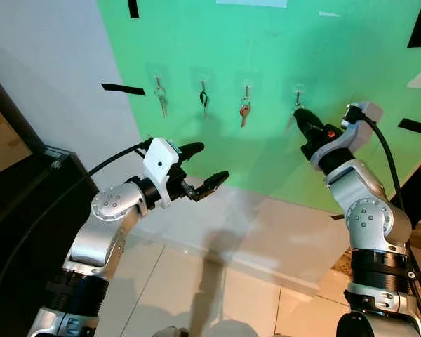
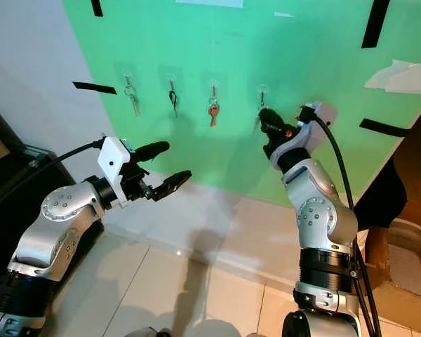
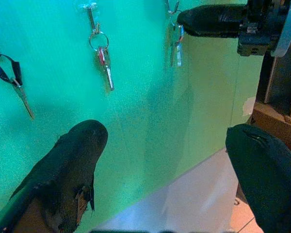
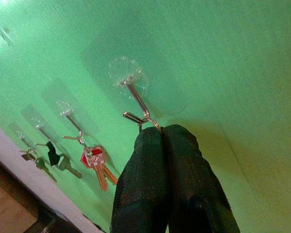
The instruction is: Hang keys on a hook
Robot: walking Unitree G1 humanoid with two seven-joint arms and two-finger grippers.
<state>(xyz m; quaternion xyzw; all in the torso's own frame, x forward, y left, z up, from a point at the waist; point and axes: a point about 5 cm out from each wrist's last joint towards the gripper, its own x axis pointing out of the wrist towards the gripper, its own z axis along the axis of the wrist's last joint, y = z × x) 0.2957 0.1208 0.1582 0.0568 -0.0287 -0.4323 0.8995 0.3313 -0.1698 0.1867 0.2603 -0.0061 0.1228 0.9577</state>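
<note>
On the green wall (image 1: 281,56) is a row of clear stick-on hooks. My right gripper (image 1: 299,114) is raised to the rightmost hook (image 4: 135,99), shut on the ring (image 4: 154,124) of a silver key set. The ring sits at the hook's tip, and the keys (image 3: 176,47) dangle just below. My left gripper (image 1: 215,160) hovers open and holds nothing, lower and to the left, a short way off the wall.
The other three hooks carry a silver key (image 1: 161,100), a black-tagged key (image 1: 204,99) and a red-headed key (image 1: 244,112). Black tape strips (image 1: 123,88) mark the wall. A dark cabinet (image 1: 28,189) stands left, and pale floor tiles (image 1: 224,288) lie below.
</note>
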